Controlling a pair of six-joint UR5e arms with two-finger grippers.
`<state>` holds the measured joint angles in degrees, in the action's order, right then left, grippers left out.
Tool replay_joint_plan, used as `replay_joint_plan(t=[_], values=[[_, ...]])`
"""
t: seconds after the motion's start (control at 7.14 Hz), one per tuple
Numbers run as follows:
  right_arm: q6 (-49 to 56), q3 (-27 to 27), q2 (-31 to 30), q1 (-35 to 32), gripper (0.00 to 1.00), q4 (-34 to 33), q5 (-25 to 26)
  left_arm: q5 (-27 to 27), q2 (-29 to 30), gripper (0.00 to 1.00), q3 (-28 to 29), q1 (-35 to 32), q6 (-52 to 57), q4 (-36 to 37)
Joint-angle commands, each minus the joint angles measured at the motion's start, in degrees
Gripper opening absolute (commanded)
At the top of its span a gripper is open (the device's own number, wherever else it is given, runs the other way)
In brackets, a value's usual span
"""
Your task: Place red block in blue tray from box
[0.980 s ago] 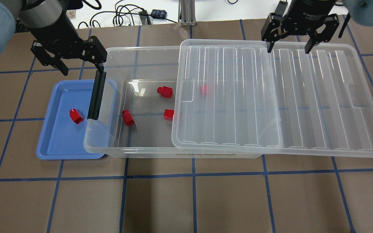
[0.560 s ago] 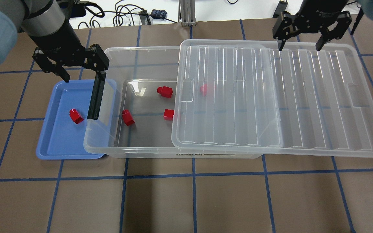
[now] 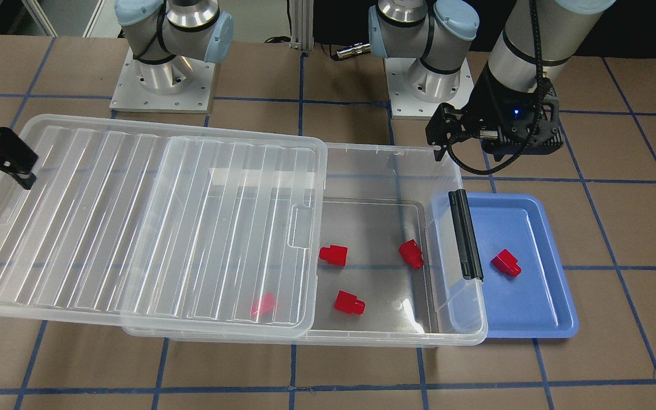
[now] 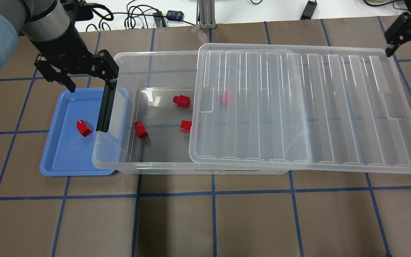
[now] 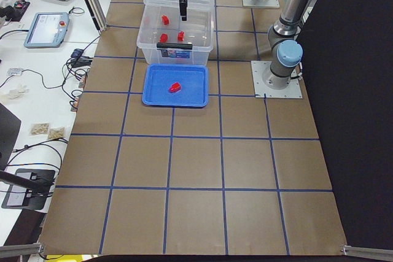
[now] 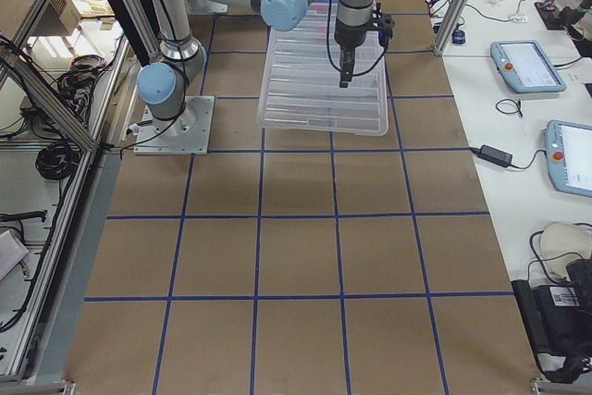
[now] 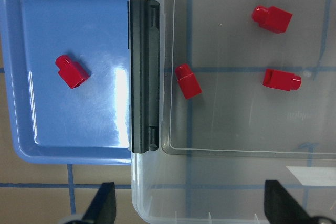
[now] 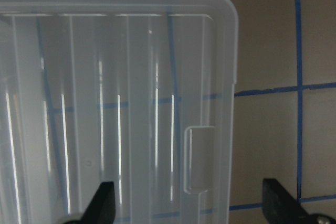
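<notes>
1. The L gripper point(image 4: 91, 85) has its jaws spread wide w/ nothing betw. them. It hangs above the left part of the box point(image 4: 155, 167).
2. The blue tray point(image 4: 62, 153) sits on the table point(image 4: 227, 214), ahead of the L jaws in the wrist view and mostly on the side of that view's left finger. Seen from above, the box's end rim overlaps the tray's right edge.
3. The red block point(image 4: 83, 128) lies on the tray floor, ahead of the L jaws and apart from both fingers. It is well apart from the R jaws.
4. The black latch bar point(image 4: 106, 105) is on the box's left end, ahead of the L jaws, betw. the two finger lines.
5. The box's left part is uncovered. Three more red blocks point(image 4: 181, 101) lie on its floor ahead of the L jaws, toward the wrist view's right finger. A fourth shows blurred through the lid point(image 4: 334, 107).
6. The lid is clear and ribbed. It covers the box's right part and sticks out past its right end.
7. The R gripper point(image 8: 191, 208) has its jaws spread and holds nothing. It is above the lid's right edge. In the wrist view one finger is over the lid and the other over bare table, w/ the lid's short edge and handle recess betw. them.
</notes>
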<state>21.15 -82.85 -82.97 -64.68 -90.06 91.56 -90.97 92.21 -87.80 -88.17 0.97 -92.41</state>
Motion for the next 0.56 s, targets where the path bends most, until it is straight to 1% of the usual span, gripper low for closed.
replay_joint_plan(t=[0.0,0.14,0.42], values=[[10.17,-4.83,0.62,8.56,1.0,-1.42,0.63,0.17,0.51,1.0,0.0,0.28,0.0,0.21],[13.8,-7.82,0.71,11.91,1.0,-5.61,0.64,0.09,0.51,1.0,0.0,0.2,0.0,0.13],[20.14,-14.32,1.06,15.26,1.0,-13.35,-0.23,0.0,0.42,1.0,0.0,0.19,0.09,0.13]])
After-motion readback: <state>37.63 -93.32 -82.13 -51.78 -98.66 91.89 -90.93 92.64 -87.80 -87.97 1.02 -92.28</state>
